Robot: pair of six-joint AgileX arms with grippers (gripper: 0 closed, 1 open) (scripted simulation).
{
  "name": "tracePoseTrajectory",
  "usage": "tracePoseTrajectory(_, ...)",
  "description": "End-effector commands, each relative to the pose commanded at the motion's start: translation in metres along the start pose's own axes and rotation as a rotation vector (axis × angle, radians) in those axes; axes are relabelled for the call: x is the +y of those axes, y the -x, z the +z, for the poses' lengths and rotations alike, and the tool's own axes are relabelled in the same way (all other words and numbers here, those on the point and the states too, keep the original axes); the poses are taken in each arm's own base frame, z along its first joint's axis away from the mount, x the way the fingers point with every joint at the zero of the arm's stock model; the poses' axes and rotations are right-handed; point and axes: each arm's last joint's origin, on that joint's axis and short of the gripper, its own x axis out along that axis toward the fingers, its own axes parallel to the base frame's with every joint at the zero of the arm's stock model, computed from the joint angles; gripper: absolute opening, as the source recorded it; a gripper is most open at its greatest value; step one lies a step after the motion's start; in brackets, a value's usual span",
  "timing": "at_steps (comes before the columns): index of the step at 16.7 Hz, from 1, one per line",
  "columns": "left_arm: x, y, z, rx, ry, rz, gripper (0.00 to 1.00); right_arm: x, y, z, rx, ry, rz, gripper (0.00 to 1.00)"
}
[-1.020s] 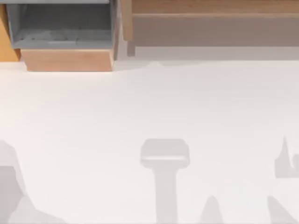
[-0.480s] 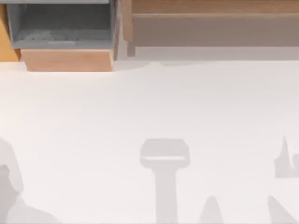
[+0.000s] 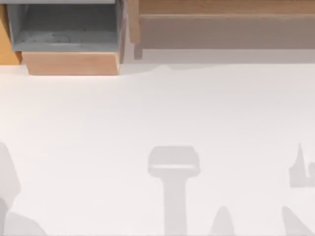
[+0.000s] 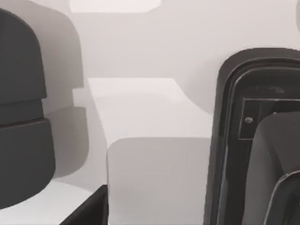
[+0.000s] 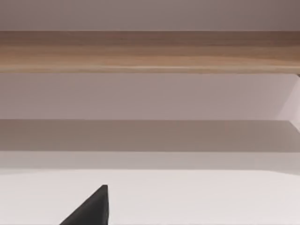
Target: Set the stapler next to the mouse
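Observation:
The stapler and the mouse are out of view. The top view holds the white table [image 3: 157, 113] with only grey shadows of the arms on it: one at the lower left [image 3: 7, 196], others along the front edge and at the right. A dark tip of my left gripper [image 4: 89, 211] shows in the left wrist view, between bulky dark arm parts [image 4: 21, 108] over the white table. A dark tip of my right gripper [image 5: 91, 208] shows in the right wrist view, facing a wooden shelf [image 5: 150, 51].
An open grey drawer [image 3: 64, 29] with a wooden front stands at the back left of the table. A long wooden shelf [image 3: 221, 19] runs along the back right. A T-shaped shadow [image 3: 173, 167] lies on the front middle.
The shadow at the table's lower left has shrunk and drawn back toward the left edge. Everything else stays as it was.

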Motion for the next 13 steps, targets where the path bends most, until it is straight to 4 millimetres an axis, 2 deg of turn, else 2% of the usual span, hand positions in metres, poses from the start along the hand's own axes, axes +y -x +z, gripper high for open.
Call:
tracePoseTrajectory(1, 0.0000, 0.0000, 0.0000, 0.000, 0.000, 0.000, 1.00, 0.0000, 0.0000, 0.0000, 0.000, 0.000, 0.000, 1.00)
tracePoseTrajectory(13, 0.0000, 0.0000, 0.0000, 0.000, 0.000, 0.000, 0.10, 0.0000, 0.0000, 0.0000, 0.000, 0.000, 0.000, 1.00)
